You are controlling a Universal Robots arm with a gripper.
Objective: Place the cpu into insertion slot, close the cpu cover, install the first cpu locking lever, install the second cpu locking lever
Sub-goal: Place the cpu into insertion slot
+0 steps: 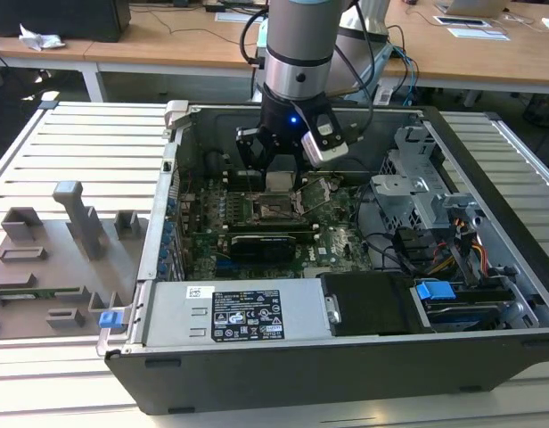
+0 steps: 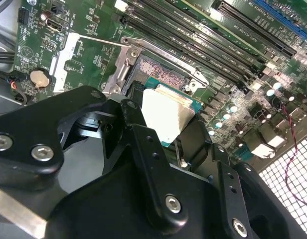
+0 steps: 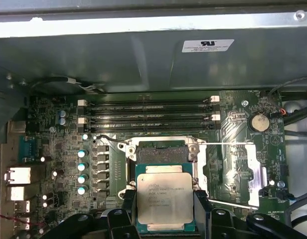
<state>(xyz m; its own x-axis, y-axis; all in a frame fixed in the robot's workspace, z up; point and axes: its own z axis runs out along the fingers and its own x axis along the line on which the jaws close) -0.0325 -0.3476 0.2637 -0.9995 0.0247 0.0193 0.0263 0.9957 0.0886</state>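
Heads up, a lot is blocked here. The flat square silver-topped cpu (image 3: pixel 165 199) has its near edge cut off in the first wrist view. It also covers most of the square black metal-rimmed insertion slot (image 3: pixel 161 153), so just the far strip of the slot shows. I honestly can't tell whether the chip is touching the slot or hanging a bit above it. In the second wrist view the chunky black gripper body hides the near half, and the cpu (image 2: pixel 166 117) glares almost white.

The grey-and-black arm (image 1: pixel 297 53) drops straight down into the open dark-grey computer case (image 1: pixel 346 374). The case lies on a pale slatted worktop (image 1: pixel 78 134). The gripper (image 1: pixel 280 174) sits right over the middle of the green motherboard (image 1: pixel 346 245). The black fingers (image 3: pixel 203 206) are closed partway and pinch the cpu by two opposite edges.

The thin silver window-frame cpu cover (image 3: pixel 254 172) is swung open to one side of the slot. Thin wire levers (image 3: pixel 226 144) run out from the slot toward it.

As for writing, there's dark print on the chip's top face and a white sticker (image 3: pixel 207 46) on the case wall. There's also a white label on the silver power supply box (image 1: pixel 248 321). I can't read any of it.
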